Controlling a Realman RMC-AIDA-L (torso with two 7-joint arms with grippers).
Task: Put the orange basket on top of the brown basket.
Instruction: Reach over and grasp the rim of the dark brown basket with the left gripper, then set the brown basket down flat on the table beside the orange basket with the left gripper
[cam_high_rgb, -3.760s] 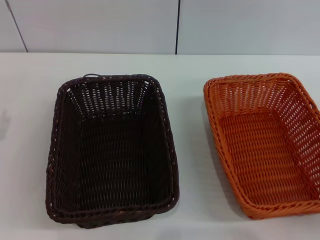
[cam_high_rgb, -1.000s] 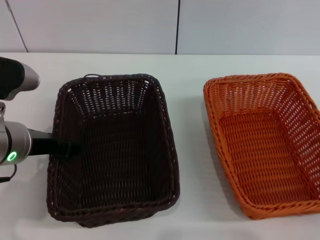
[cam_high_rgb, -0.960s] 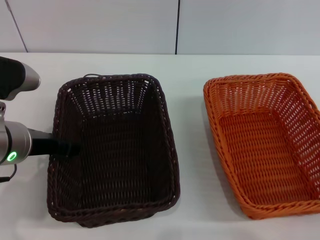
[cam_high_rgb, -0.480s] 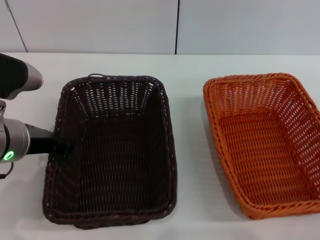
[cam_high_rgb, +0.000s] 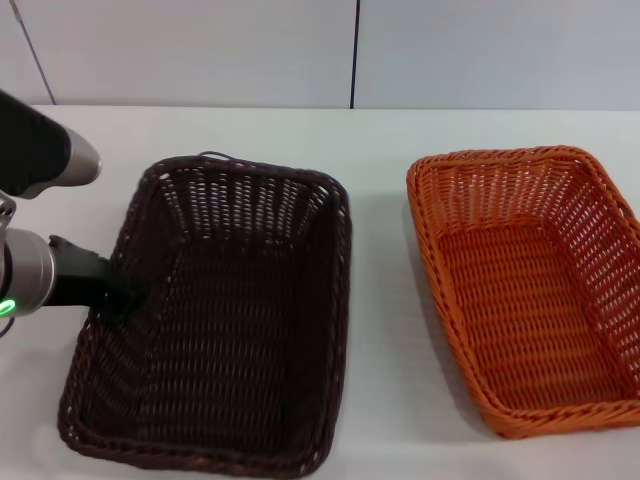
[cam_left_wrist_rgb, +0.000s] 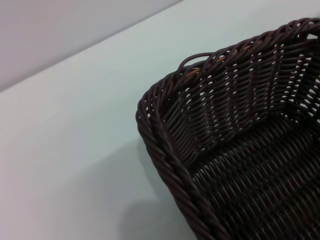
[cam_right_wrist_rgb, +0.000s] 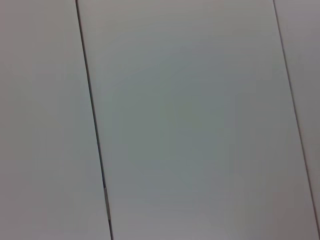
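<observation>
The brown basket (cam_high_rgb: 230, 330) sits left of centre on the white table, turned askew with its near end swung to the left. My left gripper (cam_high_rgb: 118, 295) is at the basket's left rim and holds it; its dark fingers merge with the weave. The left wrist view shows the basket's corner and braided rim (cam_left_wrist_rgb: 165, 145) close up. The orange basket (cam_high_rgb: 525, 290) rests flat on the table at the right, apart from the brown basket. My right gripper is out of view; its wrist view shows only wall panels.
The white table (cam_high_rgb: 380, 200) ends at a white panelled wall (cam_high_rgb: 200, 50) behind both baskets. A strip of bare table lies between the two baskets. A thin loop of wicker sticks out at the brown basket's far rim (cam_left_wrist_rgb: 192, 59).
My left arm has come in from the left and taken the brown basket's left rim. The basket has since turned, its near end swinging left and toward me. The orange basket has not moved.
</observation>
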